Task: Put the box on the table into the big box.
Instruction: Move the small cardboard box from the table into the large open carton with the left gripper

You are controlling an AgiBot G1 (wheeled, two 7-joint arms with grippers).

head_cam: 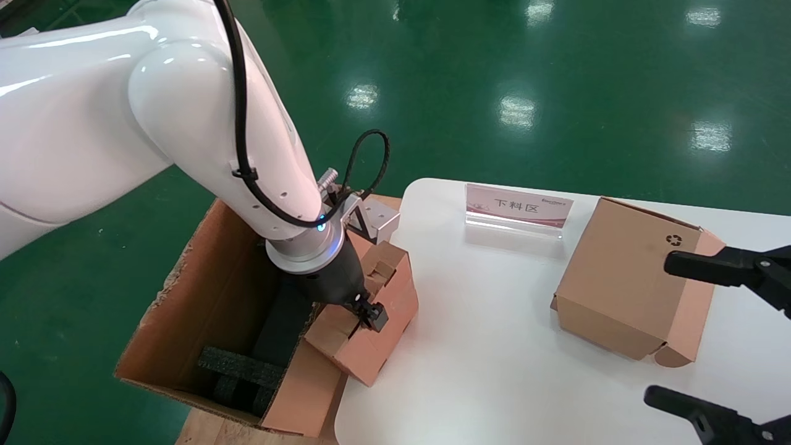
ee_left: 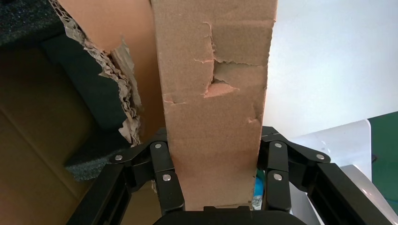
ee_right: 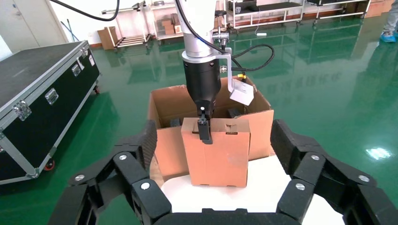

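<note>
My left gripper (head_cam: 371, 315) is closing on the top edge of the small plain brown box (head_cam: 371, 337), one finger on each side of the cardboard panel (ee_left: 213, 93). The box is tilted at the left edge of the white table (head_cam: 494, 358), right beside the big box (head_cam: 204, 290). The big box is open, with ragged flap edges and black foam blocks (head_cam: 238, 371) inside. In the right wrist view the small box (ee_right: 220, 154) appears upright at the table edge (ee_right: 263, 192), in front of the big box (ee_right: 166, 101). My right gripper (head_cam: 660, 329) is open and empty over the table's right side.
A second cardboard box with a black recycling symbol (head_cam: 624, 290) lies on the table near my right gripper. A clear sign stand with a pink label (head_cam: 518, 207) stands at the table's far edge. A black flight case (ee_right: 42, 93) stands on the green floor.
</note>
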